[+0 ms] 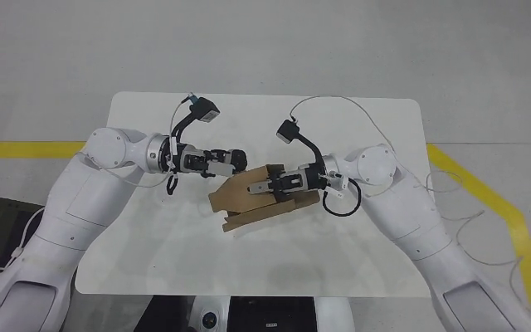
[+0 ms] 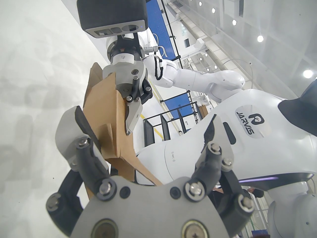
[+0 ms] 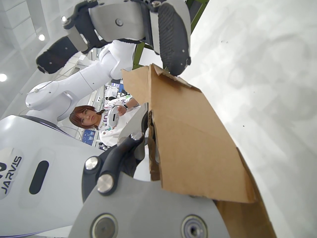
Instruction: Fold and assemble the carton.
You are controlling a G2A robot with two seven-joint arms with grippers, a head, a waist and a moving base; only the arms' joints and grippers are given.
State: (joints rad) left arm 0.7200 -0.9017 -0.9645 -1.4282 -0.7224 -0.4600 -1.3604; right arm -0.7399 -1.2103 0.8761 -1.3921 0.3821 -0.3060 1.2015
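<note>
1. The carton (image 1: 249,203) is part-folded near the middle of the table (image 1: 149,257), a brown sheet with some panels raised, between the two arms. Whether it rests flat on the table cannot be told.
2. The right gripper (image 1: 270,186) lies over the carton from its own side and appears clamped on a roughly level panel. This hold would steady the carton while the other arm works.
3. The left gripper (image 1: 235,159) is at the carton corner on its own side, fingers spread wide and holding nothing. One pad (image 3: 173,38) touches the corner's top edge, probably placed to press a flap inward.
4. The top view gives the layout: both grippers meet at the carton from opposite sides.
5. The left wrist view adds what the top view hides. One right finger lies flat against a panel and its partner is behind the cardboard, so the clamp is a judgement.
6. The right wrist view alone makes the left pad's contact with the frayed corner plain. It also shows the other left finger well apart from the carton.
</note>
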